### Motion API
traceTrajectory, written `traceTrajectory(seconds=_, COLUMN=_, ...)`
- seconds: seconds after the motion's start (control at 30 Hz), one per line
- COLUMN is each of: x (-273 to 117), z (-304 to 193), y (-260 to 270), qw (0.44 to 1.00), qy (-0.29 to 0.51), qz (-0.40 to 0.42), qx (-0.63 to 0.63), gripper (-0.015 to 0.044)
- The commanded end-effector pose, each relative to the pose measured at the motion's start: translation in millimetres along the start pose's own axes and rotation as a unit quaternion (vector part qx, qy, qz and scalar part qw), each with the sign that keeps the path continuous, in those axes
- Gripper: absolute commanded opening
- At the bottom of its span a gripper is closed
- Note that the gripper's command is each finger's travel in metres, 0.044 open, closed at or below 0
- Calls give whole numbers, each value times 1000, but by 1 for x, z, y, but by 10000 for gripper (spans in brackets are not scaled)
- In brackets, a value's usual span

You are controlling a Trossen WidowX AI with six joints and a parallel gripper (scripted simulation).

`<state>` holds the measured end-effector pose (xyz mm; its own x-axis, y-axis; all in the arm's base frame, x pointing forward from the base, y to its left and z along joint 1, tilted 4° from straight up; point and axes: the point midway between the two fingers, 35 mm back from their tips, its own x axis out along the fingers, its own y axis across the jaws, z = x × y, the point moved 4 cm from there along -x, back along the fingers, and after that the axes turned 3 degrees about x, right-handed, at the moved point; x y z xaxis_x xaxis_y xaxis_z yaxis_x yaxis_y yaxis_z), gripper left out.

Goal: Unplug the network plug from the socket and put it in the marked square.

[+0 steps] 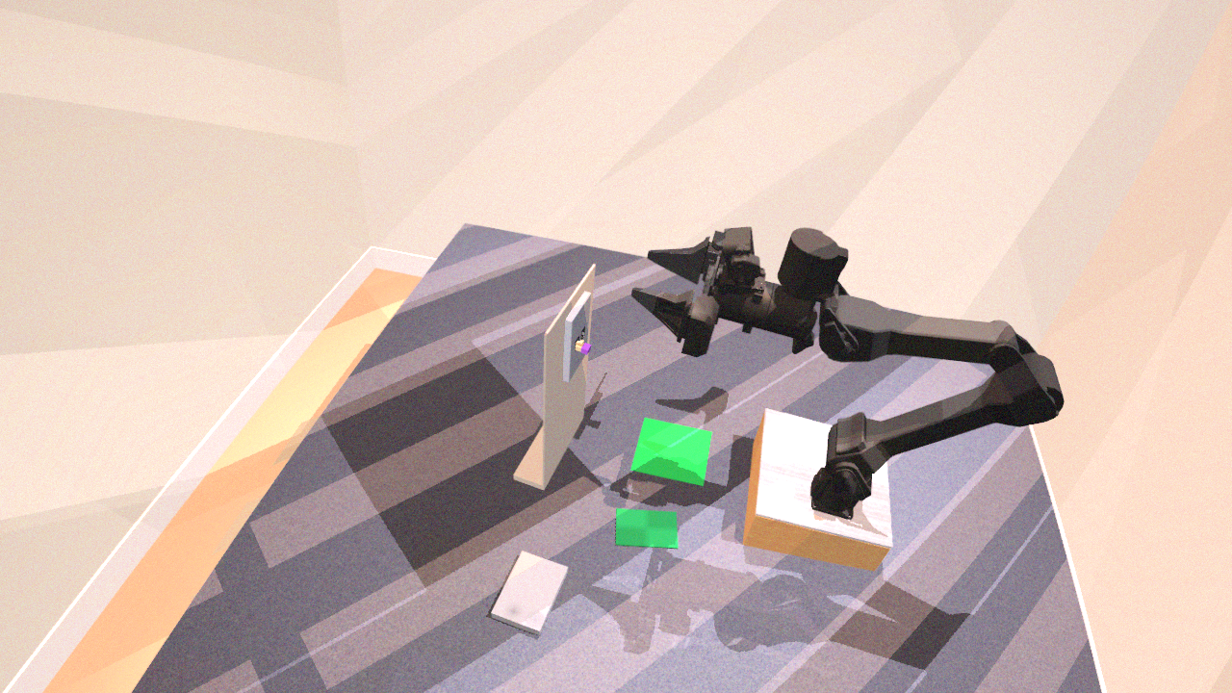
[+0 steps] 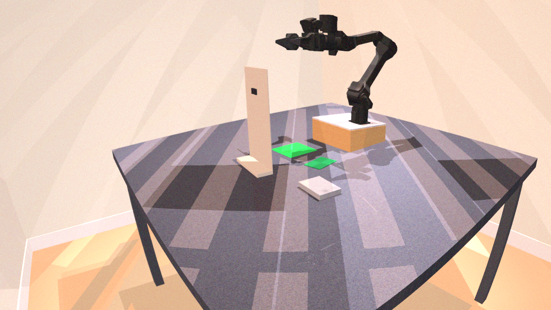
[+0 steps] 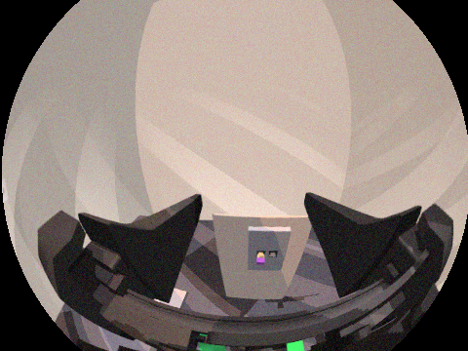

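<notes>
The small plug (image 1: 584,347) (image 3: 260,259), purple with a tan part, sits in a socket of the blue-grey plate (image 1: 570,366) (image 3: 265,238) on the upright panel (image 1: 564,422) (image 2: 258,127) (image 3: 229,280). Its tab is too small to make out. A second dark socket opening (image 3: 272,253) shows beside it. My gripper (image 1: 641,271) (image 2: 280,40) (image 3: 253,199) is open and empty, above and in front of the panel, touching nothing. A larger bright green patch (image 1: 676,444) (image 2: 294,148) (image 3: 295,346) and a smaller darker one (image 1: 637,527) (image 2: 320,162) (image 3: 213,347) lie on the table; which is the marked square is unclear.
A flat pale block (image 1: 529,594) (image 2: 319,187) (image 3: 178,297) lies beyond the smaller green patch. My arm stands on a wooden box (image 1: 813,543) (image 2: 331,132) with a white top. The panel's foot (image 2: 260,169) rests on the table.
</notes>
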<state>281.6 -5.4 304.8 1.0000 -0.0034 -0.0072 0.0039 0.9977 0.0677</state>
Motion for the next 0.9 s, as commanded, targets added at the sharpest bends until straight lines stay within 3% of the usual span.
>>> traceTrajectory(seconds=0.0, x=0, z=-1, y=0, qw=1000, qy=0, qz=0, qx=3, gripper=374)
traceTrajectory(seconds=0.27, x=0, z=-27, y=-8, qw=992, qy=7, qz=14, qx=128, gripper=164)
traceTrajectory(seconds=0.87, x=-16, z=-91, y=-26, qw=903, qy=37, qz=36, qx=427, gripper=156)
